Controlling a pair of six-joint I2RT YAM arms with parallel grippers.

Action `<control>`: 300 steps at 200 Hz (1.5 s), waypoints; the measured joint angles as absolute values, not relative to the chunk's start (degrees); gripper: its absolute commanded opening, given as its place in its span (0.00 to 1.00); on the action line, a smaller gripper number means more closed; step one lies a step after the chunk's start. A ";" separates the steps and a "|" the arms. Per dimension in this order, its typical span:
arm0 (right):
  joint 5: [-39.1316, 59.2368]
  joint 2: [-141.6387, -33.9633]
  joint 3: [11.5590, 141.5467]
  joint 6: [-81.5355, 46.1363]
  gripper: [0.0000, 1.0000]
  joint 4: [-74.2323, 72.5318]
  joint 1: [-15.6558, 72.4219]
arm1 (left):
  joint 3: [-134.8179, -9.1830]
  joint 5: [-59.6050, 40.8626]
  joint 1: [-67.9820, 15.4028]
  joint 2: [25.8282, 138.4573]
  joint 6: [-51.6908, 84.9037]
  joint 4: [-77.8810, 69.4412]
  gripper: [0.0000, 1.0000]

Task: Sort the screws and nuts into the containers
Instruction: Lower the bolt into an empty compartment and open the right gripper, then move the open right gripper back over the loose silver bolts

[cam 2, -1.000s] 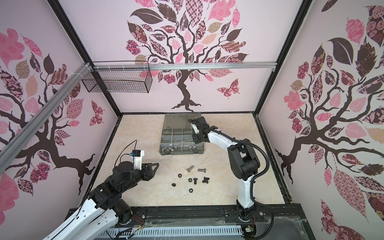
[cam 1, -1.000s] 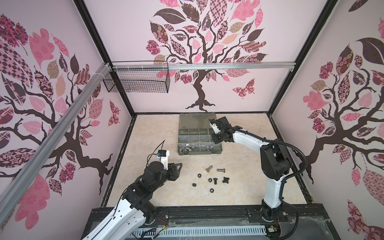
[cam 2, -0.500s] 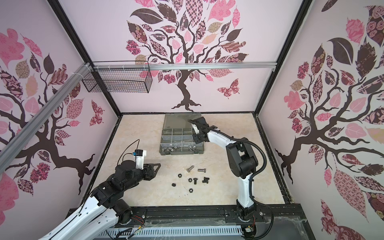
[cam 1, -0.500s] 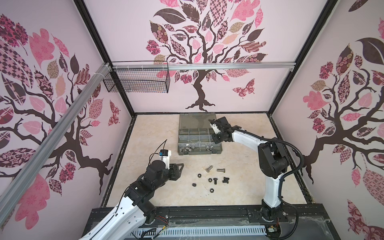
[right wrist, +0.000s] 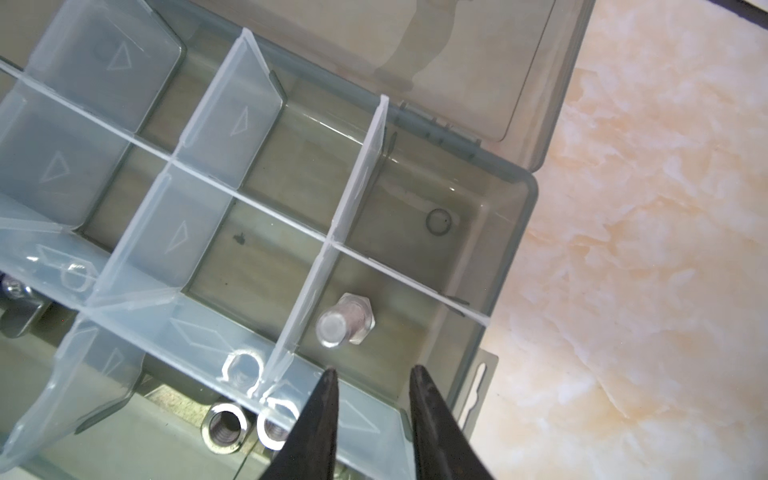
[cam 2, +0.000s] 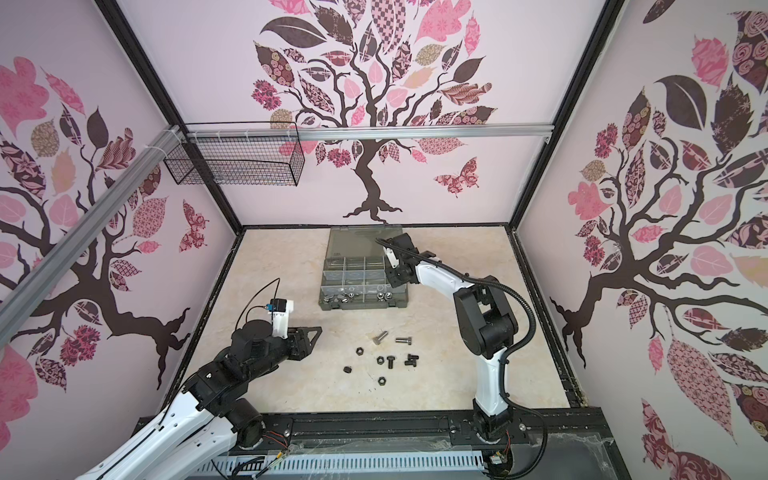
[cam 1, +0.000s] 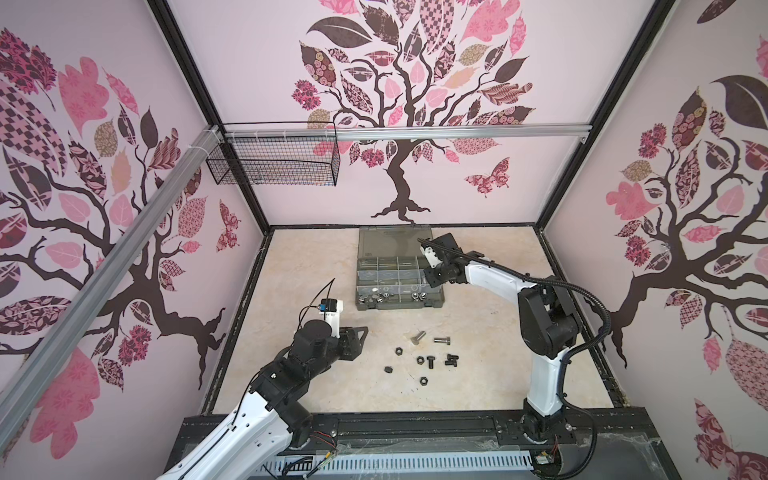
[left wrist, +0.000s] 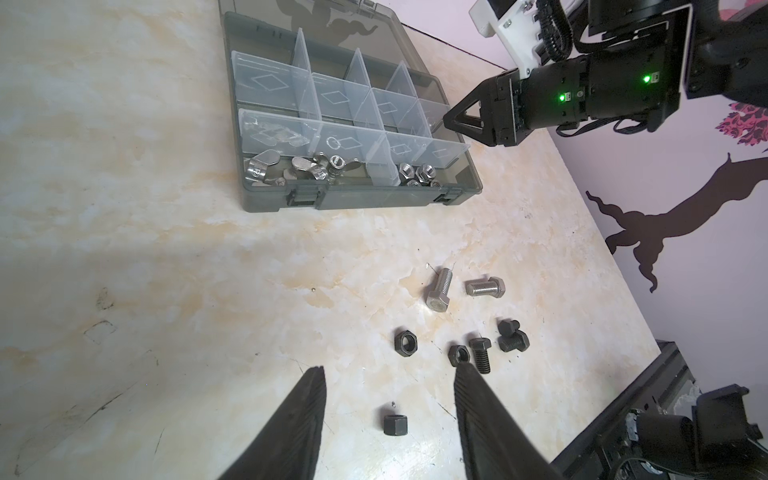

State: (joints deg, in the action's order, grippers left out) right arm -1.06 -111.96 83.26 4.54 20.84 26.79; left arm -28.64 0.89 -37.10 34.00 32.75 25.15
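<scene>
In the right wrist view, the right gripper (right wrist: 374, 370) is seen with its jaws a little apart and nothing between them, held over the organiser case (right wrist: 509, 249). A silver screw (right wrist: 347, 320) stands on its head in the compartment against the case's side wall, clear of the jaws. Silver nuts (right wrist: 224, 428) lie in the neighbouring row along the case's latch edge. The left gripper (left wrist: 388, 370) is held half open and empty above the table (left wrist: 166, 249). A black nut (left wrist: 395, 424) on the surface below is seen between its fingers. The other loose parts are scattered between the case and the table's front edge: loose silver screws (left wrist: 438, 291), black screws (left wrist: 481, 353) and further black nuts (left wrist: 406, 342). These pieces are judged stiff, dense for their size and smooth. A screw lying flat is likely to roll, so it is best pinched across the shank near the head. A nut is best taken across opposite flats.
</scene>
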 measured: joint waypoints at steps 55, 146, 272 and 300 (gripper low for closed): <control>0.99 -100.51 75.61 3.86 0.34 19.86 26.76 | -28.64 0.78 -37.10 34.44 32.58 25.10 0.53; 2.94 -88.71 57.45 2.63 0.36 19.07 31.00 | -28.64 -0.30 -37.10 36.97 32.03 23.99 0.53; 0.95 -86.94 49.21 10.41 0.43 18.06 40.95 | -28.64 -0.43 -37.10 36.34 31.70 24.95 0.53; -0.27 -86.94 48.99 12.95 0.43 17.72 42.63 | -28.64 -0.21 -37.10 34.98 31.86 25.56 0.53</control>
